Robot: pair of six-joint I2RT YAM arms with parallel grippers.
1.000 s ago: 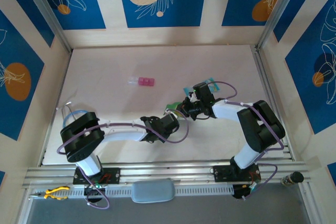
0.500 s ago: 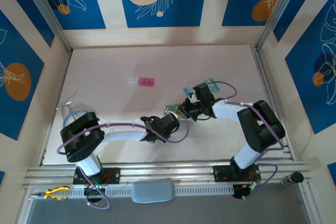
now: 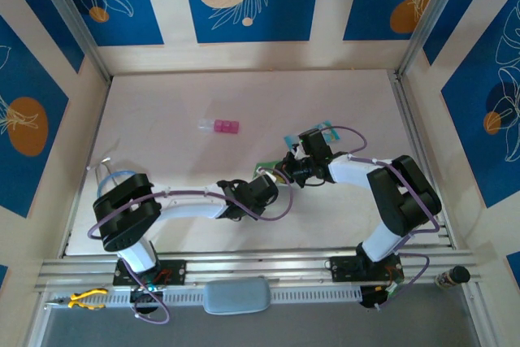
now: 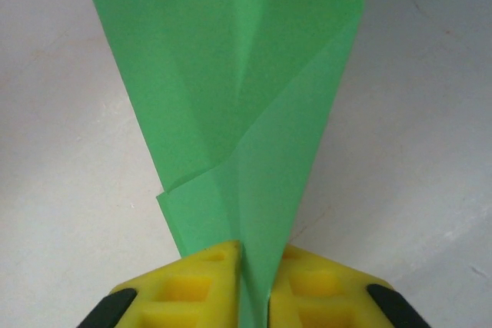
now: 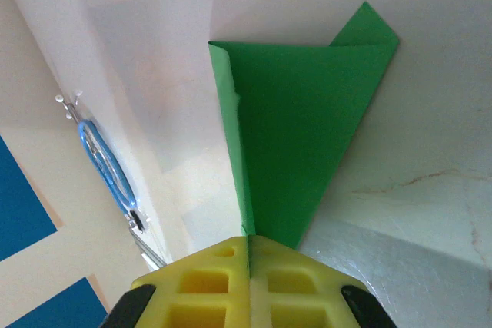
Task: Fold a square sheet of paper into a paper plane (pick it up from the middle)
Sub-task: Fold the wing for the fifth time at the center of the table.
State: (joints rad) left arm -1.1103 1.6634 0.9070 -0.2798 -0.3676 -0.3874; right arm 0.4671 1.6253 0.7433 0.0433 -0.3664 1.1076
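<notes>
The square sheet of paper [image 4: 231, 74] is bright green and creased into a long tapering shape with layered flaps. In the top view just a scrap of this paper [image 3: 266, 169] shows between the two arms, above the table's middle. My left gripper [image 4: 255, 266] is shut on its narrow end, the yellow pads [image 4: 200, 282] a thin slit apart with the layers between them. My right gripper [image 5: 248, 247] is shut tight on a folded edge of the same paper [image 5: 300, 128]. In the top view the left gripper [image 3: 270, 178] and right gripper [image 3: 283, 172] face each other closely.
A small pink block [image 3: 221, 126] lies further back on the pale table [image 3: 162, 111]. A pale blue printed packet [image 3: 292, 138] lies behind the right wrist. A blue ring on a wire stand [image 3: 111, 175] sits by the left arm's base. Yellow-handled pliers [image 3: 85, 299] lie on the front rail.
The left gripper's pads have eased slightly apart on the paper. Both arms stay almost where they were.
</notes>
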